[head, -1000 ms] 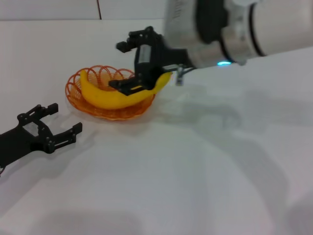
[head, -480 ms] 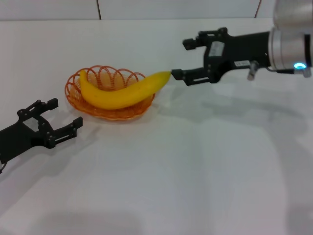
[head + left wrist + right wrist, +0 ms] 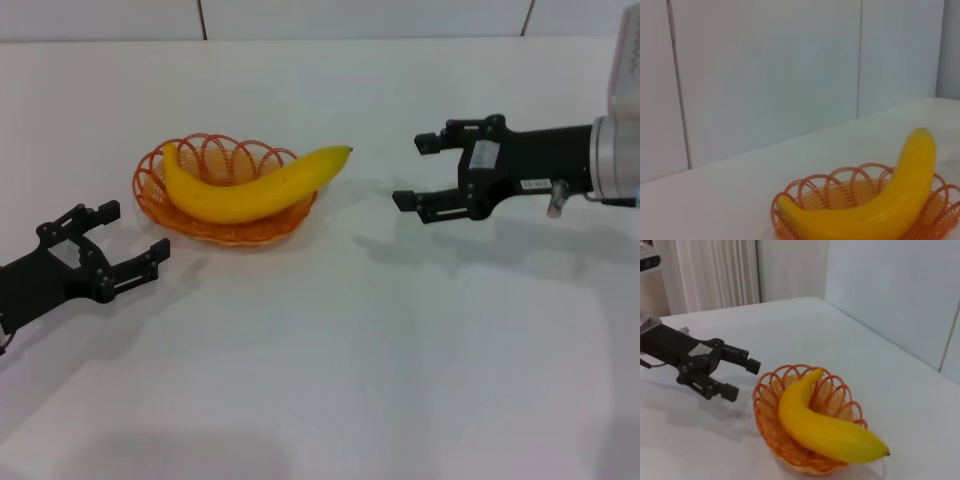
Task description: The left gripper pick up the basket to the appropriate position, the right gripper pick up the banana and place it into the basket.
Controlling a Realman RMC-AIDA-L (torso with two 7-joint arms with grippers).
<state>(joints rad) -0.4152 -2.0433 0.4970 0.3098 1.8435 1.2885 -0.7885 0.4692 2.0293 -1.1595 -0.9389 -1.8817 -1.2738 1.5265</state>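
Note:
The yellow banana (image 3: 250,187) lies in the orange wire basket (image 3: 150,195) on the white table, its tip sticking out over the rim to the right. My right gripper (image 3: 412,171) is open and empty, to the right of the banana's tip and apart from it. My left gripper (image 3: 128,240) is open and empty, on the table in front of and to the left of the basket. The left wrist view shows the banana (image 3: 875,205) in the basket (image 3: 790,200). The right wrist view shows the banana (image 3: 820,427), the basket (image 3: 767,405) and the left gripper (image 3: 742,377).
The white table (image 3: 380,350) stretches wide in front and to the right. A white panelled wall (image 3: 765,70) stands behind the basket.
My right gripper has let go of the banana and drawn back to the right, away from the basket. The banana now rests in the basket. The left arm has not moved.

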